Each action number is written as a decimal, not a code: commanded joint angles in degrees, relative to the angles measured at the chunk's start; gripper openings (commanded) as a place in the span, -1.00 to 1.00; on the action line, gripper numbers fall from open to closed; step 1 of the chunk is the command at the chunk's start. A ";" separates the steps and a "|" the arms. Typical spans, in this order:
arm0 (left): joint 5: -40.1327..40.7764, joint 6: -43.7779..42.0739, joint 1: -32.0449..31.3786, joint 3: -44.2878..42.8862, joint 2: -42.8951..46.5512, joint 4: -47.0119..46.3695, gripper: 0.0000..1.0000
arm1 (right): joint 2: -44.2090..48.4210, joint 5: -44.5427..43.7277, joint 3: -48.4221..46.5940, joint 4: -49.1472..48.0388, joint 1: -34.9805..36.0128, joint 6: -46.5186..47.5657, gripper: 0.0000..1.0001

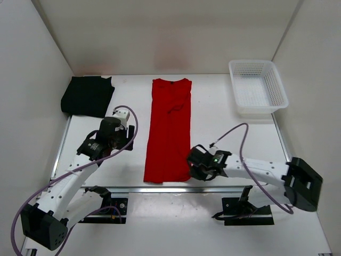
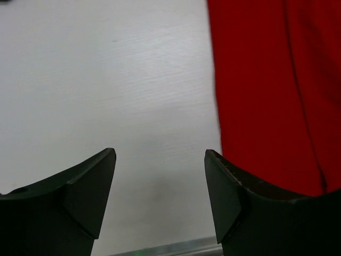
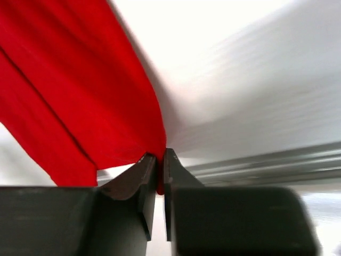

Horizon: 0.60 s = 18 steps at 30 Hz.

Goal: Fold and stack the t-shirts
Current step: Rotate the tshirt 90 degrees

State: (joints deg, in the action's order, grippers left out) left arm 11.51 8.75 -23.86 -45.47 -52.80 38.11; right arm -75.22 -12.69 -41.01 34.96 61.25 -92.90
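The red t-shirt [image 1: 169, 130] lies folded into a long narrow strip down the middle of the table. My right gripper [image 1: 192, 166] is shut on its near right corner; the right wrist view shows red cloth [image 3: 80, 96] pinched between the jaws [image 3: 160, 160]. My left gripper [image 1: 128, 140] is open and empty above bare table just left of the strip; the red edge [image 2: 277, 90] shows beside its right finger [image 2: 229, 197]. The black t-shirt [image 1: 88, 96] lies folded at the far left corner. The orange t-shirt is out of view.
A white mesh basket [image 1: 258, 88] stands at the far right. White walls close in the table on the left, back and right. A metal rail [image 1: 176, 188] runs along the near table edge.
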 commanded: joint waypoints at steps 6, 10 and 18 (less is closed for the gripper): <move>-24.32 0.30 -0.05 2.84 0.59 -1.63 0.59 | 17.29 -0.93 10.61 2.82 -4.21 5.97 -0.28; -27.67 2.32 -0.40 6.27 1.20 -0.93 0.59 | 16.87 -6.62 1.33 14.40 -0.19 8.34 -0.01; -35.72 9.69 1.61 10.47 1.64 -1.98 0.46 | -20.79 -13.68 -39.10 36.65 9.14 24.60 0.57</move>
State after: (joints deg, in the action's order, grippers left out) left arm -15.66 13.61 -24.16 -37.54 -52.53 37.17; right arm -86.08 -21.17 -72.25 60.03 68.40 -75.35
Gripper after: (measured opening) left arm 0.739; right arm 0.777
